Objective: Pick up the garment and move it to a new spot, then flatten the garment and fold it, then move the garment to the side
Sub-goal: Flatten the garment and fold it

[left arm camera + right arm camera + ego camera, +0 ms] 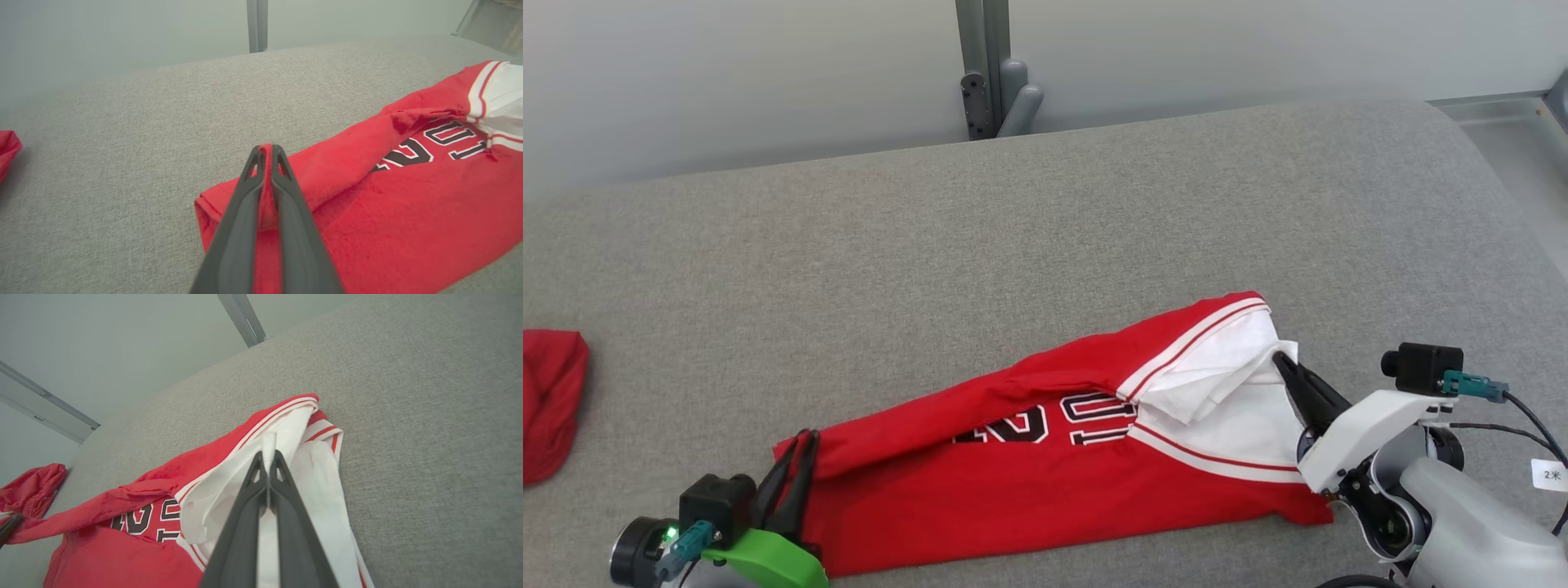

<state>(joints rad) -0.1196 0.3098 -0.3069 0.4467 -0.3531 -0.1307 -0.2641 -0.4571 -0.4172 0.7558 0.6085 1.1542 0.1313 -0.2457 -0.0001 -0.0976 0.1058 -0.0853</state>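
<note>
Left wrist view, left tool [265, 150]: fingers closed tight on a raised pinch of red cloth at the jersey's left end, close to the bench's near edge.
Right tool [268, 455]: fingers pressed together on a thin fold of white cloth at the jersey's right end, reaching in from the near right corner.
Jersey [1029, 490]: red with a white inner side, striped trim and black-and-white lettering. It lies as a long band along the near edge, slanting farther in toward the right. An upper layer is rolled over part of the lettering, and each end is held by one tool.
Handling: judged light, thin and limp. It will sag between the two holds and could slip out of a shallow pinch, the white cloth soonest. Nothing about it is fragile.
Where to hold: the two ends, deep on hem or trim where the layers double. The left pinch looks sound, while the right one seems to catch only a thin layer.
Bench [1045, 229]: grey woven cover, likely to drag on cloth pulled across it.
Second red garment [551, 400]: bunched at the left edge, well apart from the jersey.
Post [984, 65]: grey metal upright beyond the far edge.
</note>
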